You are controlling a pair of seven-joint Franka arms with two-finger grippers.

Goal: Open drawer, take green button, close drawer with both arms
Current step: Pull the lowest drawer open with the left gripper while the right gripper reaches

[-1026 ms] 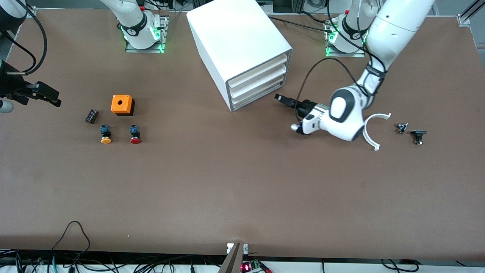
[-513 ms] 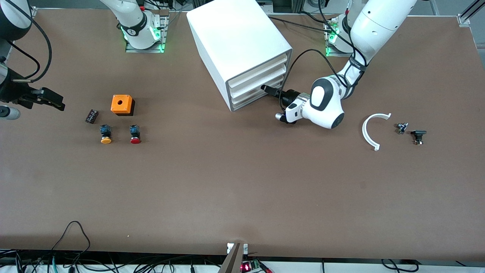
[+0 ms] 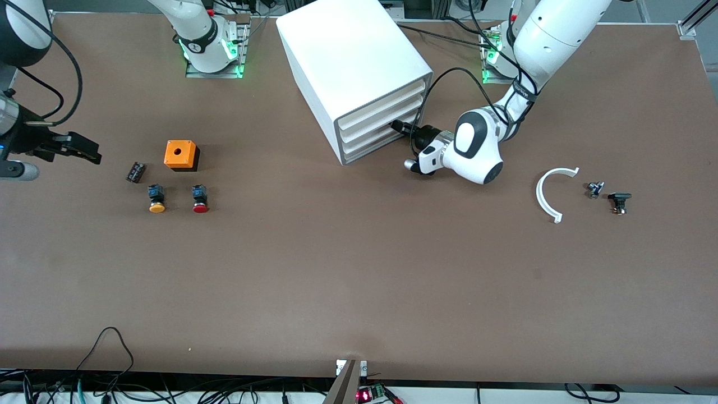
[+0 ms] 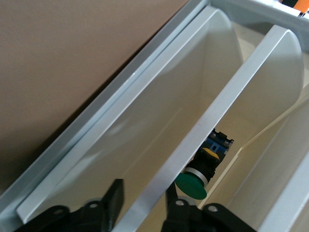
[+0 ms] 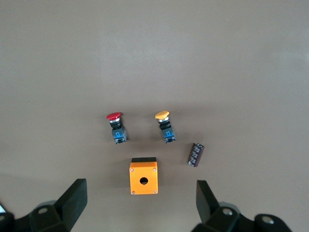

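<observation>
The white cabinet [image 3: 348, 62] stands at the back middle of the table. My left gripper [image 3: 399, 126] is at the front of its second drawer [image 3: 370, 140] from the bottom. In the left wrist view the left gripper [image 4: 143, 200] is open, with one finger on each side of the drawer's white front lip [image 4: 217, 111]. The green-capped button [image 4: 190, 186] lies inside the drawer, just past that lip; it is hidden in the front view. My right gripper [image 3: 84, 151] is open and empty over the table at the right arm's end. In the right wrist view the right gripper [image 5: 140, 200] is above the orange box.
An orange box [image 3: 180, 154], a yellow-capped button [image 3: 156, 198], a red-capped button [image 3: 199, 198] and a dark cylinder [image 3: 135, 171] lie near the right gripper. A white curved piece [image 3: 548, 193] and two small parts [image 3: 608, 195] lie toward the left arm's end.
My left gripper has moved from over the table up to the cabinet, and its fingers now straddle the front lip of the second drawer from the bottom. The right gripper has drifted slightly toward the orange box.
</observation>
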